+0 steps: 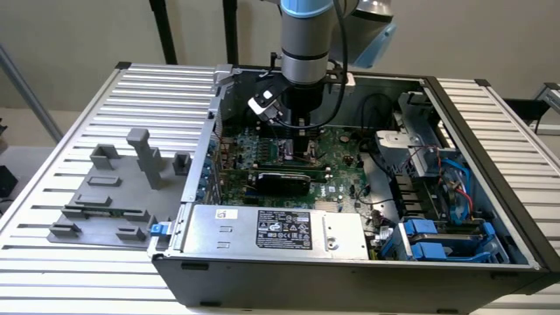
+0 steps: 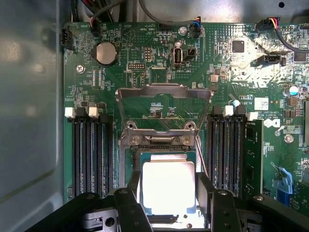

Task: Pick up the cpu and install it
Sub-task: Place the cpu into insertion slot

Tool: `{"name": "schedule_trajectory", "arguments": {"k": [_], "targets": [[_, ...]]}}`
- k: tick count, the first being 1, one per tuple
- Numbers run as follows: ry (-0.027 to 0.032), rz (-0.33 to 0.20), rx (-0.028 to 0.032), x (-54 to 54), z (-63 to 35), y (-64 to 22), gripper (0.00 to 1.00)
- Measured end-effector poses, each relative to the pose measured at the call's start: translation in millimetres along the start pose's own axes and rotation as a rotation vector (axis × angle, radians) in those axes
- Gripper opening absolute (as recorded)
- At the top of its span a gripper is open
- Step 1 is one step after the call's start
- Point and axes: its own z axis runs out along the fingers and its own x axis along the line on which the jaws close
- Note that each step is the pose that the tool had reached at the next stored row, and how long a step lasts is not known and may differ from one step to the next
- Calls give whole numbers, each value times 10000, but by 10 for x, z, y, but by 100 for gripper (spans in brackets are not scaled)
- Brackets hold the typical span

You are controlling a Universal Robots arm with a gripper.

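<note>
The cpu (image 2: 168, 186) is a pale silver square with a thin green rim, held low over the black socket (image 2: 164, 155) on the green motherboard (image 2: 145, 53). My gripper (image 2: 169, 191) is shut on it, with one black finger (image 2: 133, 186) against each side. I cannot tell whether the chip rests in the socket or hangs just above it. The socket's metal load plate (image 2: 164, 94) stands swung open behind it. In the exterior view my gripper (image 1: 302, 147) reaches straight down into the open computer case (image 1: 350, 275), and its own body hides the chip.
Black memory slots (image 2: 91, 150) flank the socket on both sides. A silver power supply (image 1: 271, 230) with a black label fills the case's near side. Cables and blue drive bays (image 1: 437, 239) crowd the exterior view's right. A grey fixture (image 1: 114, 190) sits on the slatted table.
</note>
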Motion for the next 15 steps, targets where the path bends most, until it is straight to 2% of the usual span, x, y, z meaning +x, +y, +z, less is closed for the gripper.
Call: {"name": "schedule_trajectory", "arguments": {"k": [5, 11, 15], "targets": [[-74, 14, 0, 27, 3, -4, 55], [-218, 68, -3, 33, 29, -6, 55], [-249, 105, -3, 41, 42, -8, 55]]}}
